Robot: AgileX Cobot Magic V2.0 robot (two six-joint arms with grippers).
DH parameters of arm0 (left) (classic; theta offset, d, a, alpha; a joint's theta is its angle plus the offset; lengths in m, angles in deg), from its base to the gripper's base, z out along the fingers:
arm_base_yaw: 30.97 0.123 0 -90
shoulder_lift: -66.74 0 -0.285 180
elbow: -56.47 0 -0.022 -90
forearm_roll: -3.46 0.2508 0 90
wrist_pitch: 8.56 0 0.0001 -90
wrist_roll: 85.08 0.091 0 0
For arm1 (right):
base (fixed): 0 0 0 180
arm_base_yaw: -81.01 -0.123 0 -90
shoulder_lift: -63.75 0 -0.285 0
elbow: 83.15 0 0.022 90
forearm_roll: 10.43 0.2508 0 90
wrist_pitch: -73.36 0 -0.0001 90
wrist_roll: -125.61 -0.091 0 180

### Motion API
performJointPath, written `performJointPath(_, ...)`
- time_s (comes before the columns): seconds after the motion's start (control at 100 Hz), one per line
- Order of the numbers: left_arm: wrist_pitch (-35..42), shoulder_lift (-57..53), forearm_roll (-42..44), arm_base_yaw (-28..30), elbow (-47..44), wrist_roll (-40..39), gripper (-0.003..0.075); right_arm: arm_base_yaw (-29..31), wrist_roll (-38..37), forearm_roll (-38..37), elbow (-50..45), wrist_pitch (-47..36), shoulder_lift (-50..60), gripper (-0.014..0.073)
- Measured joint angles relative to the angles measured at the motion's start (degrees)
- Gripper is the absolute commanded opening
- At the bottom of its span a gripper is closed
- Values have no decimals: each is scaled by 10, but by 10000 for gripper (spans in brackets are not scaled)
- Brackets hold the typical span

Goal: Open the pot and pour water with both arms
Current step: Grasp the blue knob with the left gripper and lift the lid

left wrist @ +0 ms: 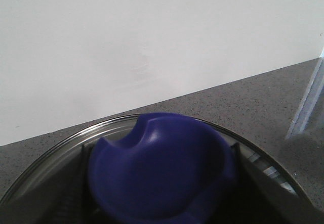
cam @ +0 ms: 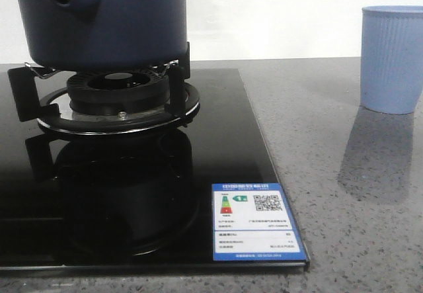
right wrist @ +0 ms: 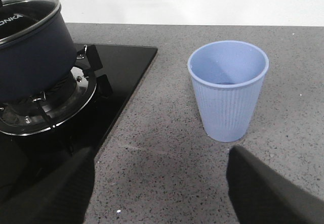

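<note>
While right gripper [right wrist: 159, 183] gapes wide, navy matte pot [cam: 99, 22] sits lidded on burner [cam: 119, 94]; left grip unclear.

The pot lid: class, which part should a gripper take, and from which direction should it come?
Probably the blue knob at the centre of the glass lid, from straight above. The knob stands proud of the flat lid, which lies level on the pot, so fingers closing on its two sides could lift it.

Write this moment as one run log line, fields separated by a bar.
pot: on burner, lid on | cup: upright on counter | left gripper: at lid knob, grip unclear | right gripper: open, facing cup
</note>
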Motion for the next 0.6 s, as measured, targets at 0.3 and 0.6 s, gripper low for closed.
performJointPath(0.3,-4,-16,10,0,0,0,356,0,0,0,0,6,0,493)
performJointPath(0.6,-1,-89,10,24,0,0,356,0,0,1,-54,-19,0,493)
